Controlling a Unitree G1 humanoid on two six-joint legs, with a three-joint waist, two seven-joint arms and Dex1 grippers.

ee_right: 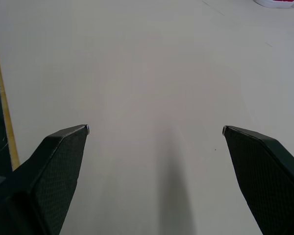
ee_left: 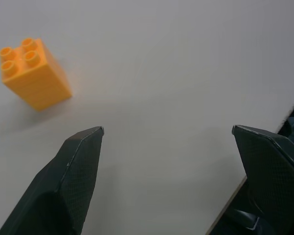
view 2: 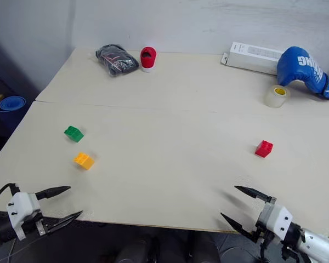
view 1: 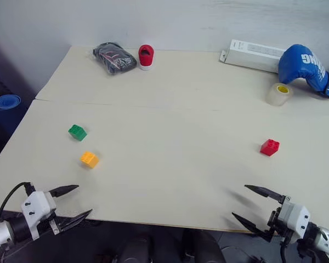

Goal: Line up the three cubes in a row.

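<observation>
Left eye view: both end effectors hang at the counter's (view 1: 170, 181) near edge with their black fingers spread wide and nothing between them, the left end effector (view 1: 71, 203) by the near left corner, the right end effector (view 1: 251, 204) toward the near right.

The row is not yet begun, so the step in hand looks like a first reach. The sensible start is the orange-yellow studded plastic brick (view 1: 89, 159), which sits just ahead of the left end effector and near the left edge. The fingers should come down on two flat side faces, not the studs, and close low enough that the brick does not tip or squirt out. The green studded plastic brick (view 1: 77, 132) lies just beyond it, toward the far edge. The two stand close but apart, so a careless approach could knock it.

The red studded plastic brick (view 1: 269, 147) rests well apart from them near the right edge, within the right arm's side. It probably needs carrying across to join the pair.

In the left wrist view the orange-yellow brick shows four round studs on top and stands upright.
</observation>
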